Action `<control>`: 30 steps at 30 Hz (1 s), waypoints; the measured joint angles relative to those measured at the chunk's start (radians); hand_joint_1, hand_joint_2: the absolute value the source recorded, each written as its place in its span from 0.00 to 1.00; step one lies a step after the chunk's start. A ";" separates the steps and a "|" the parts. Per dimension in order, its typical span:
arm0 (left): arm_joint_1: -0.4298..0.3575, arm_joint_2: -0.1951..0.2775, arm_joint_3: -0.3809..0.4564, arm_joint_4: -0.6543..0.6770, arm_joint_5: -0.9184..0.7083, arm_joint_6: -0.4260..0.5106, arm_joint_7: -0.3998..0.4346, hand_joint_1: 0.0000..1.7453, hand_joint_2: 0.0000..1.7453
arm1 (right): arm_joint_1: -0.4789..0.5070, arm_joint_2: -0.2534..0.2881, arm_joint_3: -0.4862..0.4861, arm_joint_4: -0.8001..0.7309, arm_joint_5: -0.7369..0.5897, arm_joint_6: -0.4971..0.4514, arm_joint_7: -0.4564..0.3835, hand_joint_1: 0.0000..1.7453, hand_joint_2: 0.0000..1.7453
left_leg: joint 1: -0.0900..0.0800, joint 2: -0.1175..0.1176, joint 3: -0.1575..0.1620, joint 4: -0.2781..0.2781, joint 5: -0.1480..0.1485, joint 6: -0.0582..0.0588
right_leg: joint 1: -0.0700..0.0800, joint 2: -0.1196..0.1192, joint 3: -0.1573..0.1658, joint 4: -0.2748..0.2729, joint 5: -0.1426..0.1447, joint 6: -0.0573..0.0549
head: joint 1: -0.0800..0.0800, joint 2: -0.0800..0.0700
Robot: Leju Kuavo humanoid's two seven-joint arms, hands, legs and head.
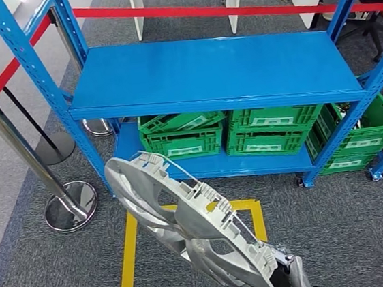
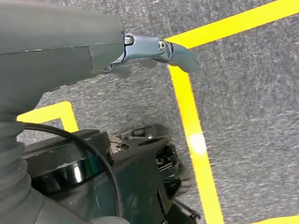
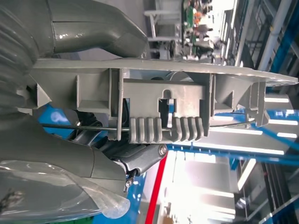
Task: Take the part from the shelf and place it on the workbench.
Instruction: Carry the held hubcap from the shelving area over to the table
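Observation:
The part [image 1: 187, 219] is a large grey plastic wheel cover with ribs, clips and a wire ring. It hangs tilted in the air in front of the blue shelf [image 1: 213, 73], above the carpet. My right hand [image 1: 291, 277] grips it by its lower rim. In the right wrist view the part [image 3: 166, 98] runs edge-on between my thumb [image 3: 91, 32] and my fingers [image 3: 141, 158]. My left hand [image 2: 88, 46] hangs over the floor beside my body, holding nothing, with a finger [image 2: 169, 49] stretched out.
The shelf's top board is bare. Green crates [image 1: 183, 137] [image 1: 271, 132] [image 1: 354, 140] sit on its lower board. A yellow taped square [image 1: 128, 253] marks the grey carpet. Chrome stanchions [image 1: 66, 198] with a red belt [image 1: 191, 12] stand to the left and behind.

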 joint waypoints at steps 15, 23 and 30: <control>0.001 -0.001 0.000 0.000 -0.004 -0.003 -0.001 0.00 1.00 | -0.017 -0.023 0.030 0.001 0.026 -0.030 0.001 1.00 1.00 | -0.001 -0.003 -0.160 0.208 -0.077 -0.060 | 0.003 -0.007 0.195 -0.250 0.100 -0.059 | -0.003 0.000; -0.001 0.001 0.000 0.000 -0.011 -0.004 -0.003 0.00 1.00 | -0.021 -0.027 0.044 0.004 0.037 -0.055 0.000 1.00 1.00 | -0.002 -0.003 0.038 0.034 -0.028 -0.044 | 0.006 -0.013 0.087 -0.202 0.160 -0.039 | -0.003 0.000; -0.003 0.000 0.000 0.001 -0.013 -0.006 -0.010 0.00 1.00 | -0.031 -0.036 0.055 0.011 0.054 -0.073 0.000 1.00 1.00 | 0.002 -0.010 -0.002 -0.012 0.016 -0.005 | 0.001 0.000 0.011 -0.042 0.029 -0.008 | 0.006 0.000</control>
